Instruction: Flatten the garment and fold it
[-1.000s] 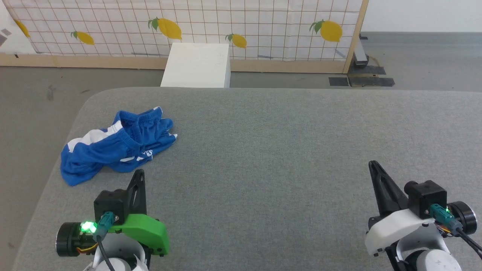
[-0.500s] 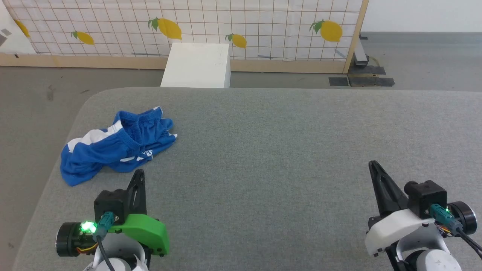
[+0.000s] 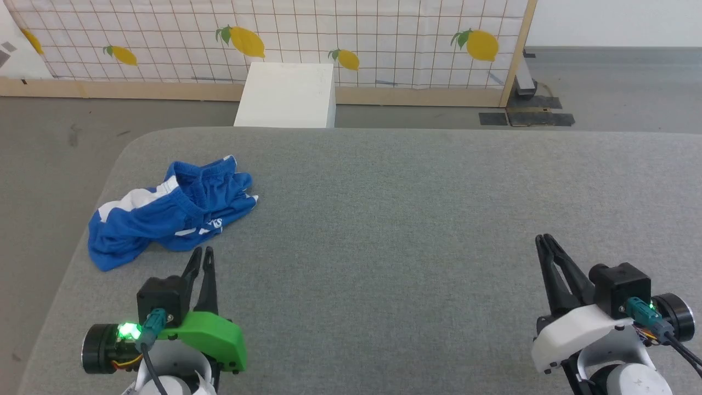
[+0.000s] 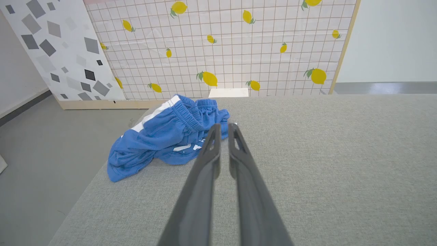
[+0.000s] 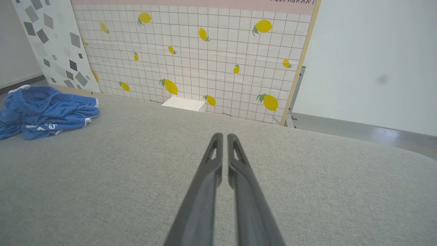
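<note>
Shorts of bright blue fabric lie crumpled in a loose heap on a wide grey cloth-covered desk. In my head view they sit at the far left of the desk, close to its rounded corner and left edge. They aren't spread flat: the cloth is bunched and folded over itself. A broad white stripe shows along the upper left part, and the gathered waistband curves through the middle of the heap. Some small white print shows on the near side, too small for me to read.

My left gripper is at the lower left, above the desk and just short of the near edge of the shorts, not touching them. Its two dark fingers point towards the heap and stand a narrow slit apart, holding nothing. In the left wrist view the fingertips overlap the blue fabric.

My right gripper is at the lower right, well apart from the shorts, above bare grey desk. Its fingers are also parted by a thin gap and hold nothing.

Beyond the desk is a grey floor, a white box and a white grid-patterned screen printed with yellow lemons.
</note>
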Robot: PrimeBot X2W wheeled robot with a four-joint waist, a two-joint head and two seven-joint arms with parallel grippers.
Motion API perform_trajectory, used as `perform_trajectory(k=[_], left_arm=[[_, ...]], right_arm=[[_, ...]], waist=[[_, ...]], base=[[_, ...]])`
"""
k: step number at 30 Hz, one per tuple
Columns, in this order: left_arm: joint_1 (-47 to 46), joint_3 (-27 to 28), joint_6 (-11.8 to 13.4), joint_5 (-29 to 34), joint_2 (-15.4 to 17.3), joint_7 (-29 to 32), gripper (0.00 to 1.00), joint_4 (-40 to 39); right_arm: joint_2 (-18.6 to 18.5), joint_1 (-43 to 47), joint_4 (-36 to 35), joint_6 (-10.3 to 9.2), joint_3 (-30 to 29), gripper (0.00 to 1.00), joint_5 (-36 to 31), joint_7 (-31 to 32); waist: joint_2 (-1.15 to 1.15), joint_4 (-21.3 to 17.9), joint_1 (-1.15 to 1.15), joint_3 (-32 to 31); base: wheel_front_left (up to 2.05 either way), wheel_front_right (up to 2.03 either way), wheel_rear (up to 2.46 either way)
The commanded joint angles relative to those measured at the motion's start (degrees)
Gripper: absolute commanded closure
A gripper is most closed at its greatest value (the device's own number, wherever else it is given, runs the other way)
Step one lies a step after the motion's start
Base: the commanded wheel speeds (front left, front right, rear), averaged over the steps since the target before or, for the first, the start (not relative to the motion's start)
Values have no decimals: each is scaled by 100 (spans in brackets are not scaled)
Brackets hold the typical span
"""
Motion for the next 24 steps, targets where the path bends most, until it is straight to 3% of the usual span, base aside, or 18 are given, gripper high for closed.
perform_trajectory(k=[1,16,24], left_arm=[[1,-5,1,-2,0,-3,0,1],[24,-125,107,-120,-2,-169,0,66],[74,-156,184,-177,-4,-289,0,72]], right_arm=[[0,2,2,0,-1,0,4,-3],[1,90,137,-1,-111,0,232,-175],[2,151,162,-2,-118,0,312,-300]], waist=[[0,0,0,0],[0,52,0,4],[0,304,0,-5]], base=[[0,0,0],[0,0,0],[0,0,0]])
